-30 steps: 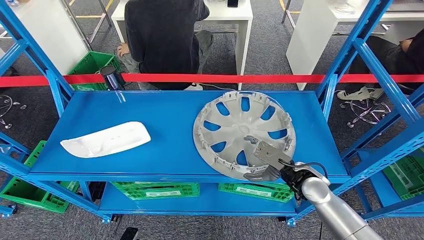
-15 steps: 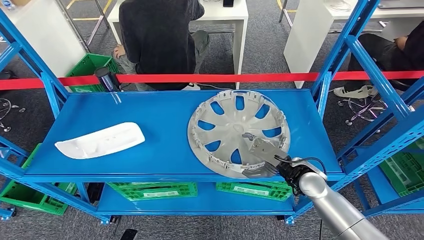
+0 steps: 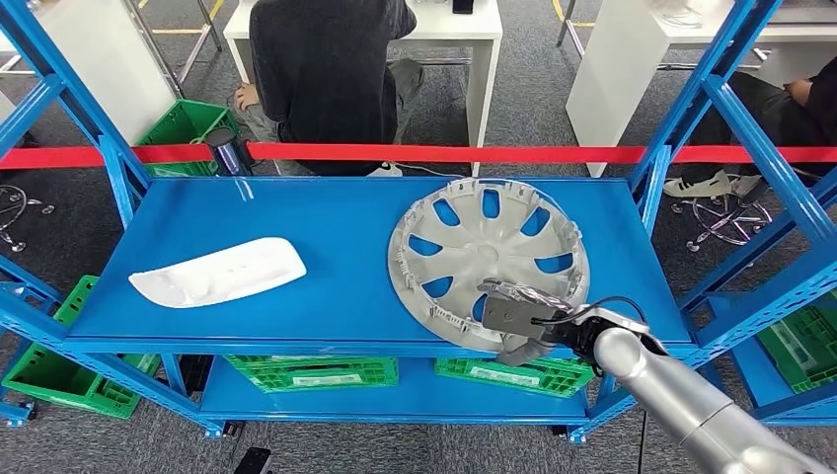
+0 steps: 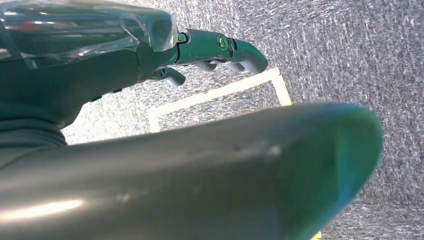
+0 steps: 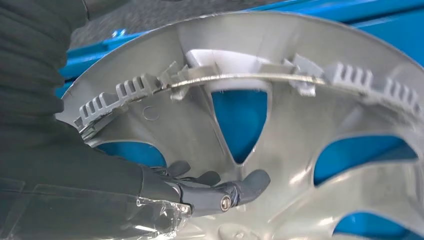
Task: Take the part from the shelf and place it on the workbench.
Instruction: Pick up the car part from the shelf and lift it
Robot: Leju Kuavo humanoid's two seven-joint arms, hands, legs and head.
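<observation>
- The right hand [image 3: 513,321] has dropped lower on the wheel cover [image 3: 489,259] than it was a second ago, when it sat angled up over the near spokes. It now lies flatter, right at the near edge of the shelf [image 3: 326,296].
- The whole scene wobbles between the pictures, so some of that is the robot's own head moving. The cover itself seems to sit about where it was on the blue deck, right of centre, inner face up.
- From the right wrist camera, the fingers [image 5: 220,187] reach over the inner face of the wheel cover [image 5: 280,115], past the ribbed clip ring, towards a spoke beside one of the cut-outs.
- Is it gripping? The fingers extend past the near rim, over the inner face, and a thumb seems to come from below the edge, but I can't tell whether the pinch has closed. The cover looks flat on the shelf, not lifted.
- My read: this is the grasp being set, with the hand sliding down to catch the rim. The lift and the carry to the tabletop are all yet to come.
- The left hand [image 4: 215,50] hangs down over grey carpet, fingers loosely apart and holding nothing.
- Elsewhere, a white curved panel [image 3: 217,274] lies on the left half of the shelf, well apart from the cover. A person [image 3: 326,69] sits with their back to us beyond the red barrier tape [image 3: 434,153].
</observation>
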